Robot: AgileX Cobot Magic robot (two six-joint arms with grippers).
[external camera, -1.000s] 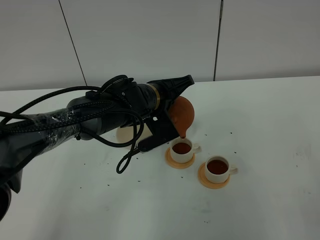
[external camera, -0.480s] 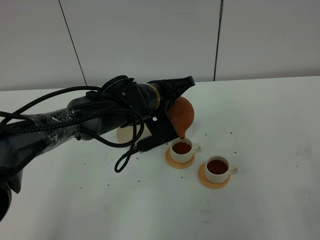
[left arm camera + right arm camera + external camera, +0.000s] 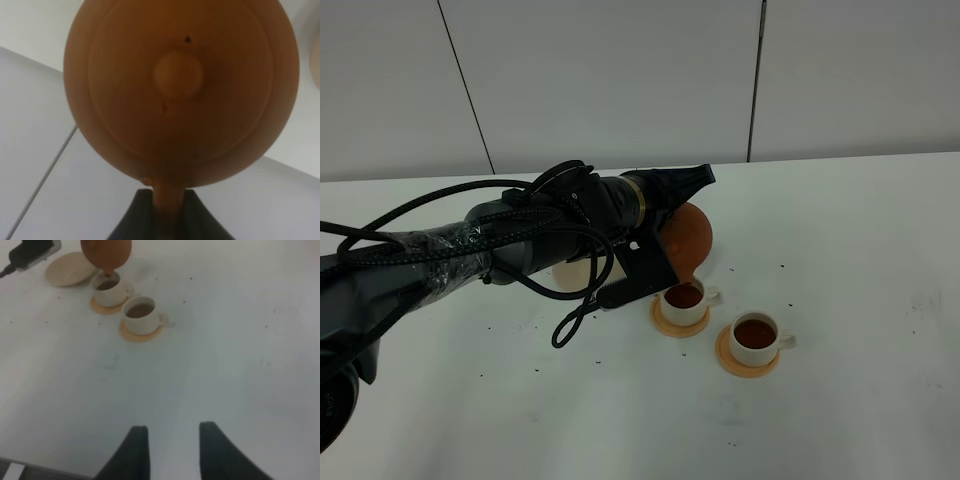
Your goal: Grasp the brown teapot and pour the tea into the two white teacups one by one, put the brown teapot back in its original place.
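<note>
The brown teapot [image 3: 690, 236] hangs tilted, spout down, over the farther-left of the two white teacups [image 3: 684, 298]. Dark tea stands in that cup and in the other teacup [image 3: 755, 335]. My left gripper [image 3: 167, 217] is shut on the teapot's loop handle [image 3: 167, 197]; the lid and its knob [image 3: 177, 74] fill the left wrist view. The cream saucer [image 3: 565, 270] peeks out behind my left arm [image 3: 520, 240] and shows bare in the right wrist view [image 3: 70, 267]. My right gripper [image 3: 172, 450] is open and empty, well away from the cups [image 3: 141, 312].
Each cup sits on a flat orange coaster [image 3: 748, 364]. Small dark specks dot the white table [image 3: 840, 260]. The left arm's black cables [image 3: 570, 320] loop down toward the table beside the saucer.
The left arm and teapot have shifted slightly right while staying tilted over the same cup. Both cups have stayed where they were.
</note>
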